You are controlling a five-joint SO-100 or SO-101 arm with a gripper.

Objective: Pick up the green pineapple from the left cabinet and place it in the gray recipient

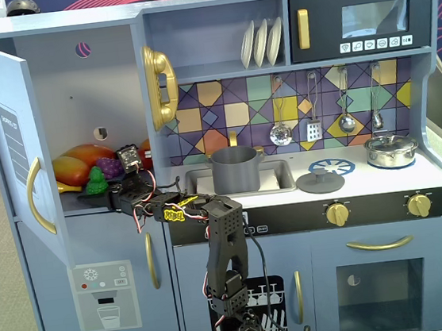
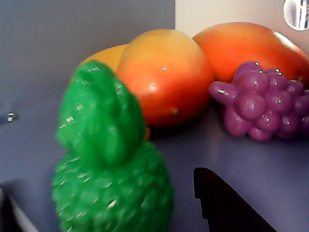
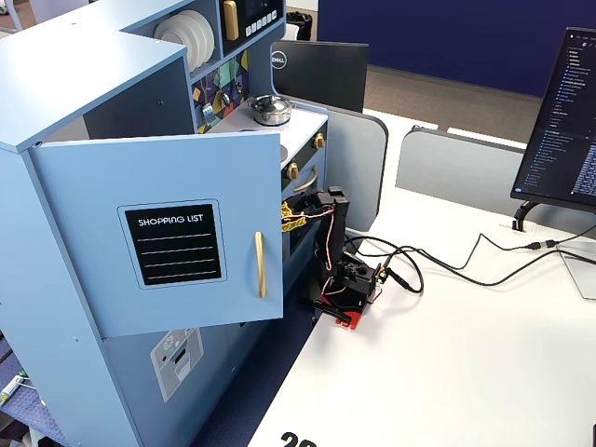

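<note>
pineapple (image 2: 112,193) one, grapes (image 2: 263,104) one, mangoes (image 2: 164,77) two

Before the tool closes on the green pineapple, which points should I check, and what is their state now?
1. Left cabinet door open: ok.
2. Green pineapple upright, close before the tool: ok.
3. Pineapple between the fingers: cannot tell; one dark finger shows to its right in the wrist view.
4. Purple grapes and orange fruit apart from the pineapple: ok.
5. Gray recipient open and free: ok.
</note>
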